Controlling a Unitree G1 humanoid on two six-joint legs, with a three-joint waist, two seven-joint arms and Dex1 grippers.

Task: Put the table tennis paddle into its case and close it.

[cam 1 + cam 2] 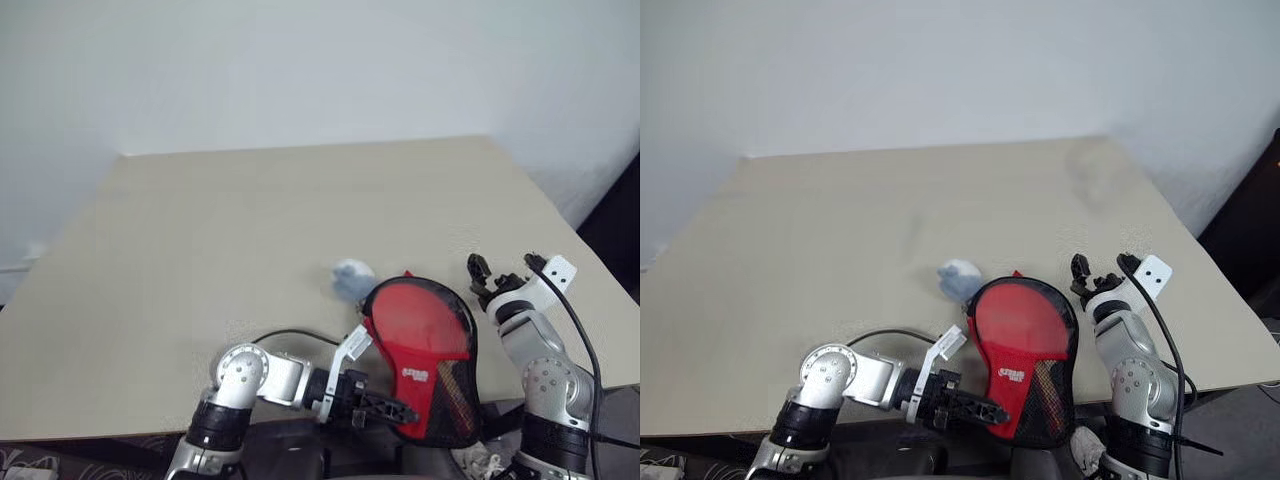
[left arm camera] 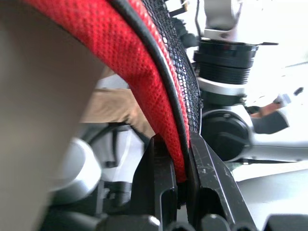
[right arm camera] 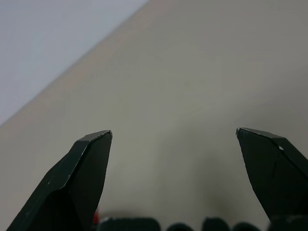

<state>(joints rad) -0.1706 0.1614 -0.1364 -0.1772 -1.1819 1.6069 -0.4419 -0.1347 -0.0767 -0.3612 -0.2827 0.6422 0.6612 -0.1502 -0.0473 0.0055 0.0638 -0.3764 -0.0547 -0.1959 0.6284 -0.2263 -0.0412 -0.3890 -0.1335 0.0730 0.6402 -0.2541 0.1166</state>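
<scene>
The left end effector is clamped shut on the narrow lower end of the case, pinching its red fabric and black trim between both fingers, as the left wrist view shows up close. The case is lifted and tilted at the near edge of the desk, red logo side up, with the mesh pocket hanging toward the robot. Its rounded part looks full and red, so the table tennis paddle is probably inside already, though no handle or rubber face can be made out for certain.

Just beyond the case lies a small bluish-grey fluffy lump, close to its rim but not part of the job.

To the right, the right end effector stands fully spread and empty just beside the case's rounded edge, pointing out over bare desk.

The step in hand seems to be closing. The left grip is about to let go of the case, while the right stays open off to the side; whether the zip is open cannot be told. Keep the case low so nothing slides out.
</scene>
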